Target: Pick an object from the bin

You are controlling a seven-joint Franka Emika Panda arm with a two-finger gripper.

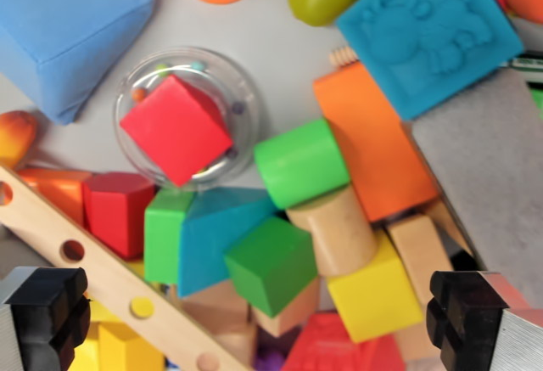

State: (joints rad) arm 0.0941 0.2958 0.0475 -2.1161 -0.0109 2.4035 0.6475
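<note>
1. I see a red cube (176, 127) on top of a clear round toy with small coloured beads.
2. I see a bright green cylinder (301, 162), a darker green cube (271, 262) and a yellow block (375, 288).
3. I see a turquoise square (428, 31) embossed with a raised figure, lying over an orange block (377, 146).

Three green blocks are counted: a cylinder (301, 162), a cube (271, 263) and an upright block (164, 233). Two red blocks are seen, one (176, 129) on top of a clear round toy, one (116, 210) beside it. One perforated wooden strip (102, 273) is seen.
</note>
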